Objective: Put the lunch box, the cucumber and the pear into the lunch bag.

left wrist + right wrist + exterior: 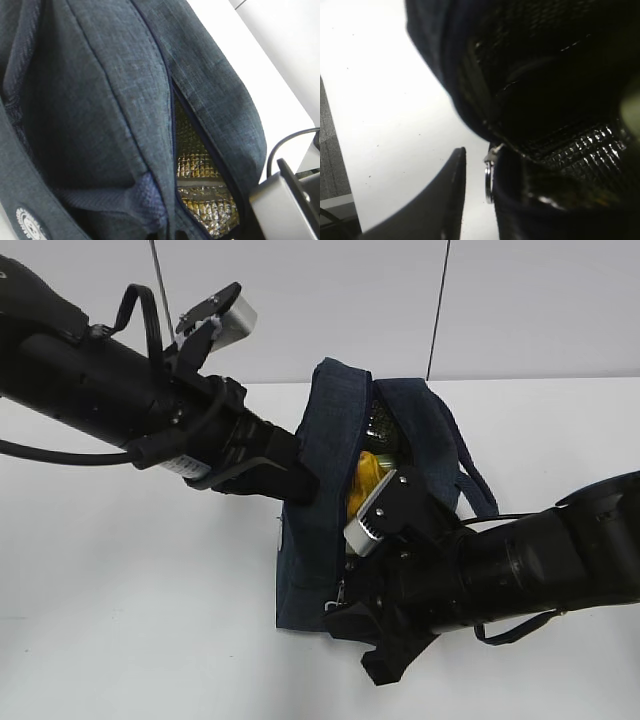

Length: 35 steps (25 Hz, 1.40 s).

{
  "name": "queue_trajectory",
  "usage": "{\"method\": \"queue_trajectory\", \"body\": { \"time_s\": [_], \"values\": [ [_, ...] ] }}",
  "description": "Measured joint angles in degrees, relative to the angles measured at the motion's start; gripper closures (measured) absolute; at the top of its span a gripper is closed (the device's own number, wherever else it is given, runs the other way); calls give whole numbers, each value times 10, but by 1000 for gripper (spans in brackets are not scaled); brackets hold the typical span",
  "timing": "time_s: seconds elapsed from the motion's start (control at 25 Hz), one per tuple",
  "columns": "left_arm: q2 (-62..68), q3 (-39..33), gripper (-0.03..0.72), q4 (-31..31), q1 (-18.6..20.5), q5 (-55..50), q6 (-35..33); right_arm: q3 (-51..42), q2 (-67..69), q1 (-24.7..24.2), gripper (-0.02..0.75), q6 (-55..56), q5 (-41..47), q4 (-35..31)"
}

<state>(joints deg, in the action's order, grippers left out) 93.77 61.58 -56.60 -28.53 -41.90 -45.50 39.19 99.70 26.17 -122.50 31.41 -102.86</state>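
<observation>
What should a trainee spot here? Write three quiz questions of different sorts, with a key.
1. True or false: the lunch bag is zipped shut.
2. The bag's lining is: A silvery, B red, C white.
3. In the right wrist view, which metal part hangs at the bag's edge, next to the dark finger?

Key: 1 false, its top gapes open. 2 A. 3 the ring pull.
</observation>
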Motion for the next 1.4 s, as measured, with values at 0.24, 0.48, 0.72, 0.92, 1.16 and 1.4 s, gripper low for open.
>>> {"method": "queue_trajectory", "body": {
  "time_s": [0.24,0.48,0.72,0.92,1.16,1.4],
  "values": [
    [0,0,703,0,0,0,0,0,0,0,575,0,-11,0],
    [0,0,703,0,0,0,0,1,0,0,625,0,-30,1],
    [0,0,703,0,0,0,0,1,0,0,732,0,-30,1],
    [0,0,703,0,0,1,0,1,0,0,732,16,-31,20],
    [1,0,703,2,0,0,0,1,0,0,732,88,-29,80],
    [2,0,703,2,0,0,0,2,-6,0,732,136,-6,119]
  ]
}}
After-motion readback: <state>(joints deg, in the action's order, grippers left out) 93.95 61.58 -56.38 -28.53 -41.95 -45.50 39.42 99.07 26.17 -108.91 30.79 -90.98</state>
